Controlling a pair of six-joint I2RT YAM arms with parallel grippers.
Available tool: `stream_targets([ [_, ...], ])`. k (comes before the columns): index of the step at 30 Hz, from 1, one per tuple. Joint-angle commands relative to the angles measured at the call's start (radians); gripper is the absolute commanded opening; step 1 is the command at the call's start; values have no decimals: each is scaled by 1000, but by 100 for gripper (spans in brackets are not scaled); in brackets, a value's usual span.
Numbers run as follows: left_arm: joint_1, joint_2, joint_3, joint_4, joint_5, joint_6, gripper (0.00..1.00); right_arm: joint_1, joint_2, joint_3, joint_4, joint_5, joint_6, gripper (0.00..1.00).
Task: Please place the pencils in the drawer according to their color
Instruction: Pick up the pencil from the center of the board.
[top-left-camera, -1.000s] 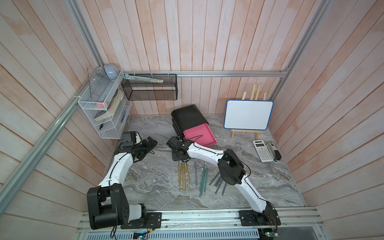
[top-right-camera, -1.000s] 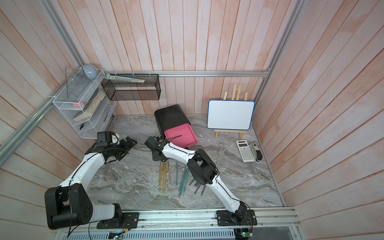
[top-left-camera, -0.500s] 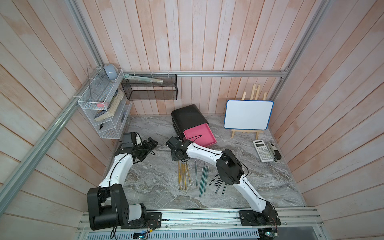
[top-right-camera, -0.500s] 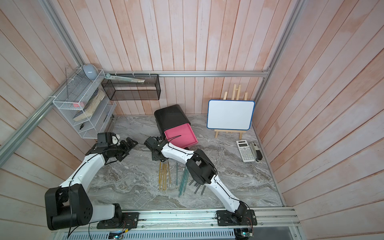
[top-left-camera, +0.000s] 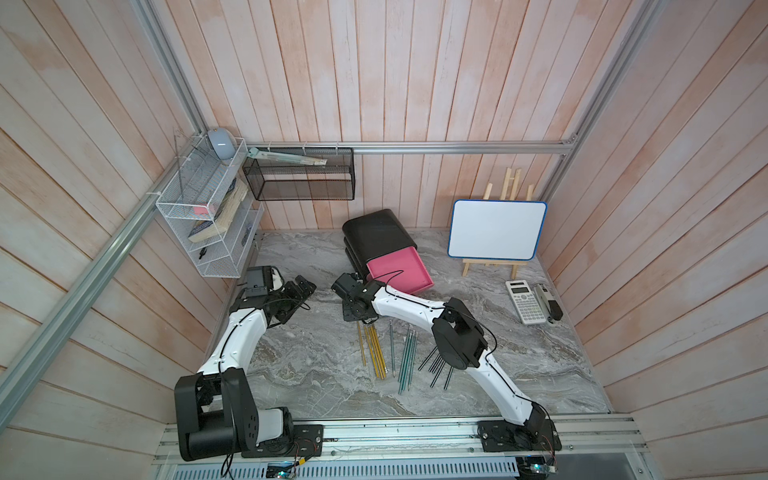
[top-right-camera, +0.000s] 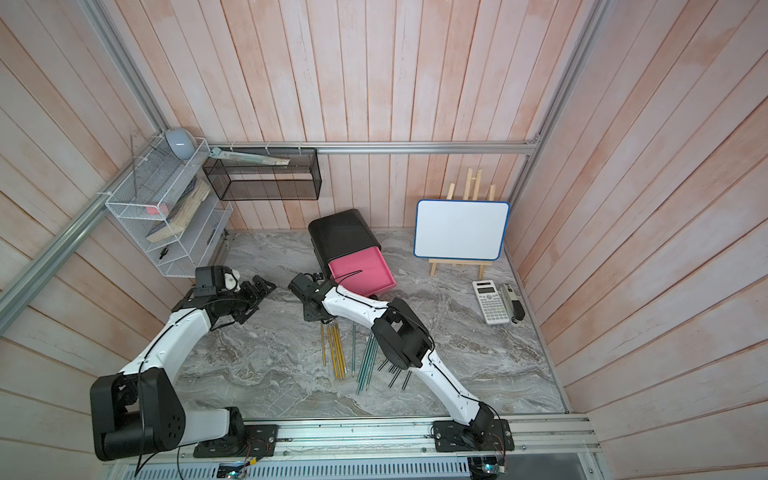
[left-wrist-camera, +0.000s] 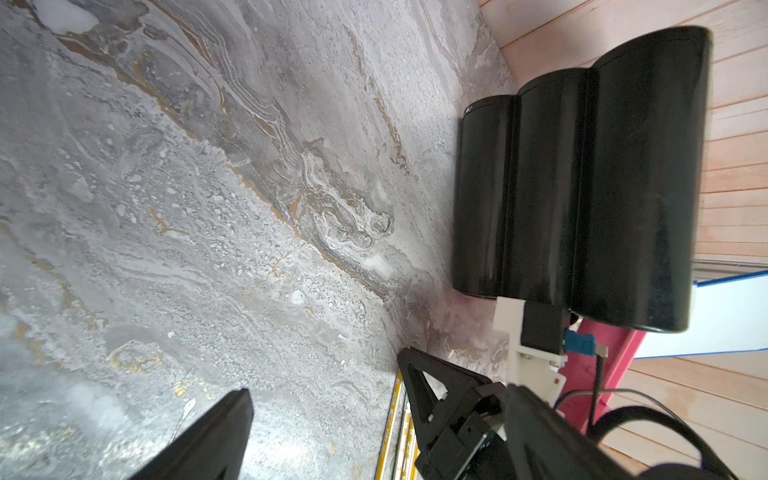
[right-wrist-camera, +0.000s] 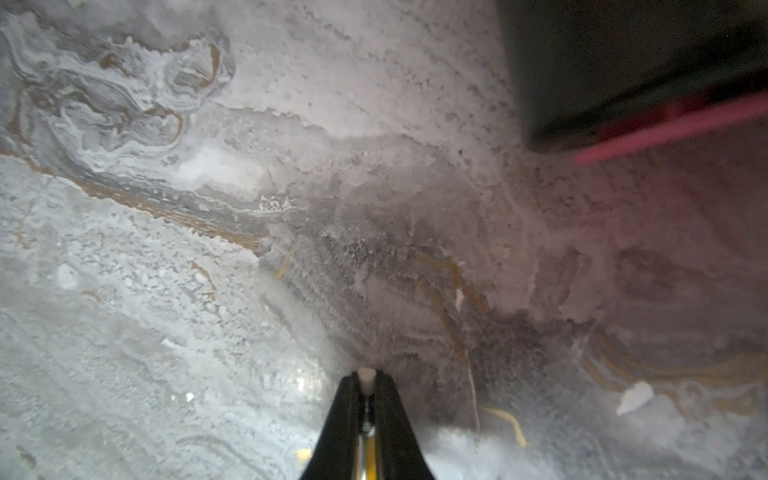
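Right gripper clamped tight on yellow pencil at eraser end, shaft running back under the wrist. Open pink drawer just ahead, right arm nearest.

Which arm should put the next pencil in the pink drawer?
Right: the right gripper is shut on a thin yellow pencil beside the open pink plastic drawer; the left gripper is open, empty, farther away.

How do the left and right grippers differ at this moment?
The left gripper is open and empty; the right gripper is shut on a yellow pencil. The left gripper is over bare tabletop; the right gripper is down at the pencils. Both have black fingers.
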Motion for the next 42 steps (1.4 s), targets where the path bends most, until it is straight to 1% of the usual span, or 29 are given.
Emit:
stream_targets([
  [1, 6, -20, -12, 18, 13, -2, 99, 5, 50, 14, -15, -27, -5, 0],
  [7, 6, -26, -9, 9, 9, 5, 99, 5, 30, 17, 32, -97, -9, 0],
  [15, 7, -45, -4, -1, 10, 9, 99, 5, -61, 4, 103, -165, -14, 0],
  [21, 6, -67, 3, -9, 8, 9, 99, 5, -160, -62, 164, -184, -11, 0],
  [28, 2, -107, -10, -29, 38, 13, 100, 5, -276, -135, 230, -202, -9, 0],
  [33, -40, -142, -3, -43, 48, -1, 99, -9, -352, -184, 280, -226, 5, 0],
  [42, -153, -156, 71, -54, 12, -52, 99, -79, -493, -313, 392, -288, 69, 0],
])
